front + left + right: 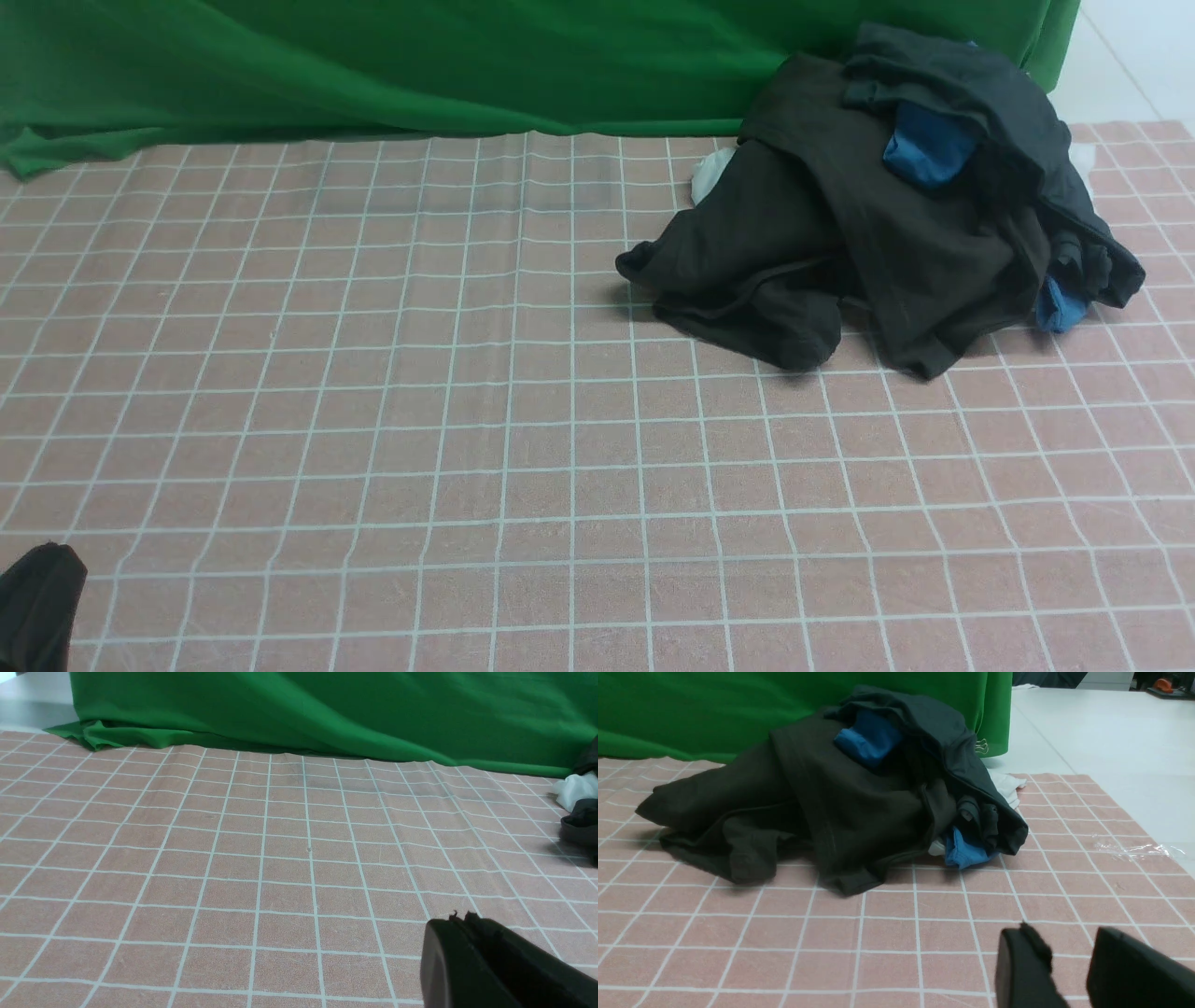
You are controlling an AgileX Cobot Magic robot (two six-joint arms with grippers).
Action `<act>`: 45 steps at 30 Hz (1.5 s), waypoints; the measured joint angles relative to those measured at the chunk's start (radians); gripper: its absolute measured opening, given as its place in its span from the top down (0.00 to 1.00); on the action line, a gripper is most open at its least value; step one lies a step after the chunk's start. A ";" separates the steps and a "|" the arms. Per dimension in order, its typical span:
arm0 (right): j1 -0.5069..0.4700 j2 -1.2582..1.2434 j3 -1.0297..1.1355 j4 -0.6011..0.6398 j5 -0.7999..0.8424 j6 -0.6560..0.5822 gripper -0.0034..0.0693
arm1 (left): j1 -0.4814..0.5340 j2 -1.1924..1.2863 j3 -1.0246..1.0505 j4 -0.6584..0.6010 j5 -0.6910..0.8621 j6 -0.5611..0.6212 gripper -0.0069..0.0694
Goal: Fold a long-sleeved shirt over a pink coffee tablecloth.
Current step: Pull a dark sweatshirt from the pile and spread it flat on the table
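the large plain black cotton long-sleeved shirt (878,271) lies crumpled in a heap toward the far right corner of the table, on the dusty pink-brown tablecloth (373,420) printed with thin white squares. a dark grey garment (971,84) bunched with bright blue cloth (924,149) sits on top of the heap and down its right side. a plain green cloth (373,65) is draped along the far edge. the front view shows a sliver of a white garment (711,173) behind the heap; the right wrist view shows white cloth at the heap's right side too.

the right gripper (1064,935) appears only in its own wrist view, fingers spread around a bare gap, apart from the heap. the left gripper (460,917) has its fingers pressed together over bare tablecloth, well apart from the shirt. the dark shape at the near left corner in the front view is probably that same gripper.
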 joint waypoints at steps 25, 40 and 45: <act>0.000 0.000 0.000 0.000 0.000 0.000 0.62 | 0.000 0.000 0.000 0.000 0.000 0.000 0.88; 0.000 0.000 0.000 0.000 0.000 0.000 0.62 | 0.000 0.000 0.001 -0.125 -0.148 -0.029 0.88; 0.000 0.000 0.000 0.000 0.000 0.000 0.62 | 0.000 0.000 0.001 -0.351 -0.334 -0.135 0.88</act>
